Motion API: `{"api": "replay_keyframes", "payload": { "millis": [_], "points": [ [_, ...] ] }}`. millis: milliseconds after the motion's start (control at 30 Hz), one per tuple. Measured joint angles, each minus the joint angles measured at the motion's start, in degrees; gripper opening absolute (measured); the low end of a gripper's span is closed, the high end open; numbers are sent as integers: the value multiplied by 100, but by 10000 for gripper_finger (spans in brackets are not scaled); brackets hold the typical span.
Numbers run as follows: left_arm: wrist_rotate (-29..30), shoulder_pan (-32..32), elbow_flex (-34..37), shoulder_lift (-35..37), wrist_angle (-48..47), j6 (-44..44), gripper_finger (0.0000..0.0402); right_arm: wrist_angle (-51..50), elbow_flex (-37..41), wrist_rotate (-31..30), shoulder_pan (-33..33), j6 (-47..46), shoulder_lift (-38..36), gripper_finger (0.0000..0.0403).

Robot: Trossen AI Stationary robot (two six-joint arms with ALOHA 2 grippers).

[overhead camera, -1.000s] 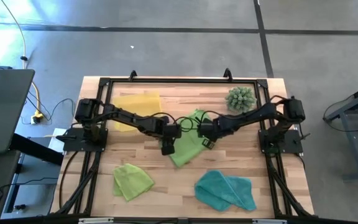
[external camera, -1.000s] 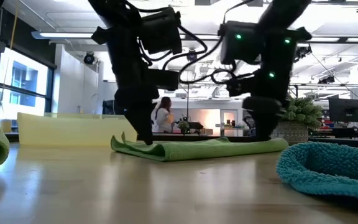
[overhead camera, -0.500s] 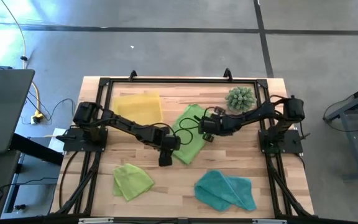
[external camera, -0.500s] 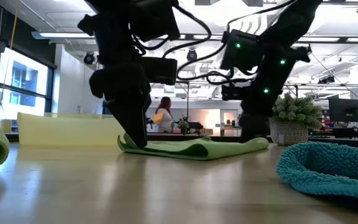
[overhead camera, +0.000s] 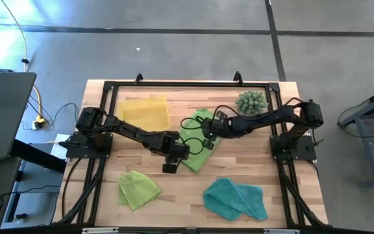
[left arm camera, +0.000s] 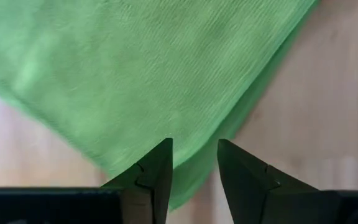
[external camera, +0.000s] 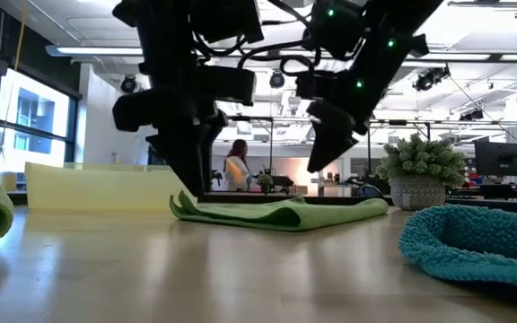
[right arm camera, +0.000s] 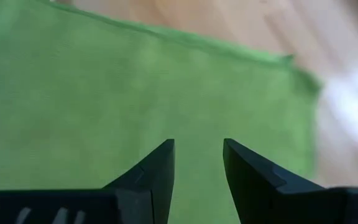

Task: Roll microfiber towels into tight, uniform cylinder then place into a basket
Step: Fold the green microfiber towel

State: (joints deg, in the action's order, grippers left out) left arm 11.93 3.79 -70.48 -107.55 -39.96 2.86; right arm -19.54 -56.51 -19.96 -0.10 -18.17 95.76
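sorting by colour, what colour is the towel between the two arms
Lime green towel; the high view shows it best.

readable text: none you can read
labels/brands: none legible
numbers/signs: none legible in any view

Centre: a lime green towel (external camera: 281, 213) lies flat on the wooden table (external camera: 240, 278).
Left gripper (external camera: 196, 184): down at the towel's left end.
Right gripper (external camera: 323, 160): raised above the towel.
Edges: teal towel (external camera: 474, 247) near right (plush), basket (external camera: 97, 184) far left.
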Motion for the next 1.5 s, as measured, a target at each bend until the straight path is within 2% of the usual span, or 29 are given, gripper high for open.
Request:
{"api": "replay_keyframes", "payload": {
  "millis": [167,333,533,667,867,967,1033,1133,1233,1500],
  "points": [
    [180,-167,25,0,-326,-518,115,32,2,87,486,-845,218,129],
    [-120,-336,229,0,-3,160,115,-14,2,-409,792,-890,559,129],
    [-253,-210,566,0,423,640,115,-217,9,-439,797,-871,912,129],
    [-435,13,579,0,577,888,115,-398,4,-622,700,-444,925,129],
    [-1067,313,581,-1,1481,695,115,-460,9,-1059,502,360,895,129],
    [-973,421,540,-2,1666,387,115,-566,-54,-684,459,219,853,129],
    [-784,457,414,-2,1556,266,115,-677,-154,-226,528,75,765,129],
    [-412,466,232,-2,1232,242,115,-789,-246,111,790,-92,623,129],
    [-247,466,174,-2,1036,229,115,-737,-262,152,1152,-118,493,129],
    [-246,632,170,-2,649,-158,115,-374,-264,4,2069,266,523,129]
  ]
}}
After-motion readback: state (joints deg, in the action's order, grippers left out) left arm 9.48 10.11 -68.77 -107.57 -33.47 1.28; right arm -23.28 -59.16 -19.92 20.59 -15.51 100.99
